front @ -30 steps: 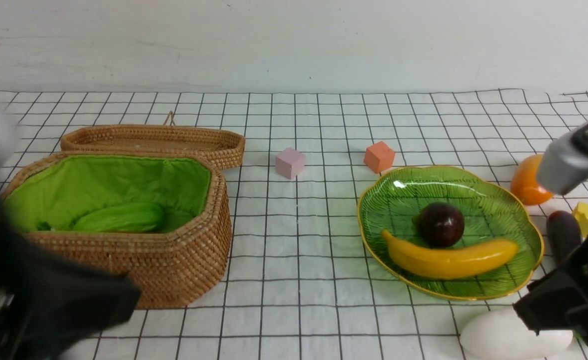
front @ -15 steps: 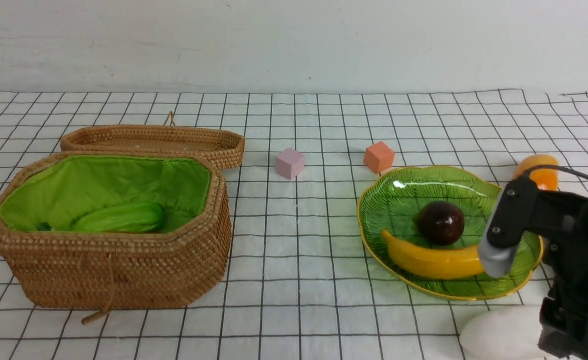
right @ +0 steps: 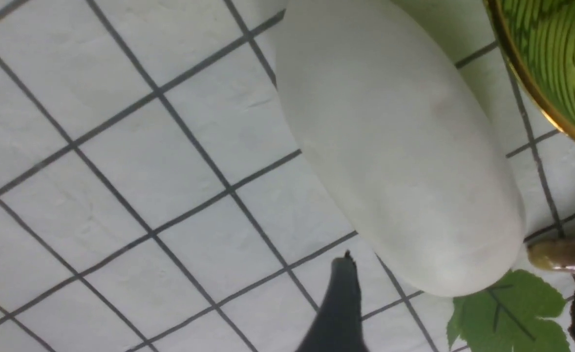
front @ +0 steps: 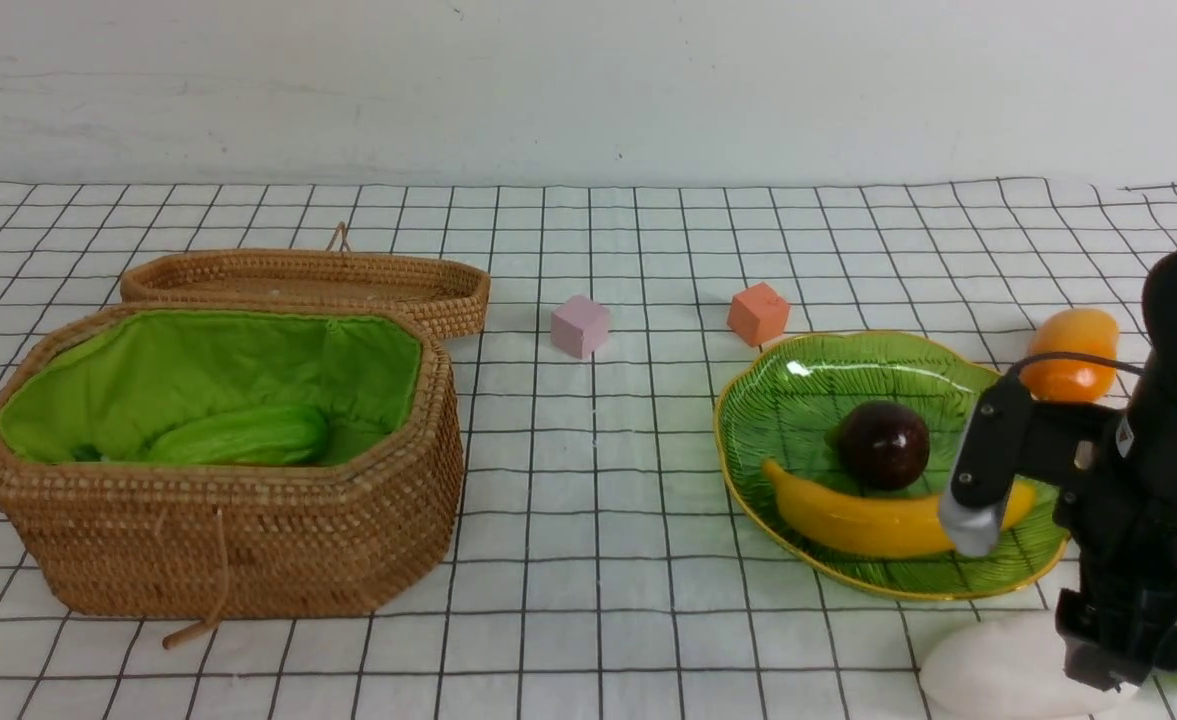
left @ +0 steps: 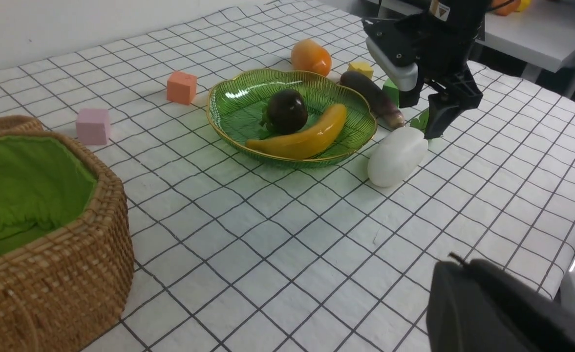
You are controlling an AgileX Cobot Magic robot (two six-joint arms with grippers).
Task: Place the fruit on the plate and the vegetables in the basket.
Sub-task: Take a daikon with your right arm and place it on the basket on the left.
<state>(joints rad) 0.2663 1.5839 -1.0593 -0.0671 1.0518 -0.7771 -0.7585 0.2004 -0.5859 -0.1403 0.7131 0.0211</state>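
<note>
- Right gripper [front: 1108, 655] is spread open, low over the leafy end of the big white oval radish [left: 397, 155], holding nothing.
- Left gripper [left: 485, 305] is clenched, and nothing shows in it.
- Radish lies just beside the green leaf-patterned glass plate with gold rim [front: 720, 425], well apart from the deep woven rattan basket with green lining [front: 248, 540].
- Risk: the smooth, rounded radish likely slips or rolls if pinched off-centre.
- Risk: a finger may clip the plate rim and jolt the long yellow banana [front: 848, 515] and round dark-purple mangosteen [front: 883, 447].
- Risk: long carry to the basket, so a weak grip may drop it.
- Surface: white black-grid cloth [front: 588, 500]. Plain white wall [front: 588, 80] behind.
- 4 small cubes, 1 pink [front: 581, 326], 1 orange, 1 yellow and 1 green [front: 759, 313].
</note>
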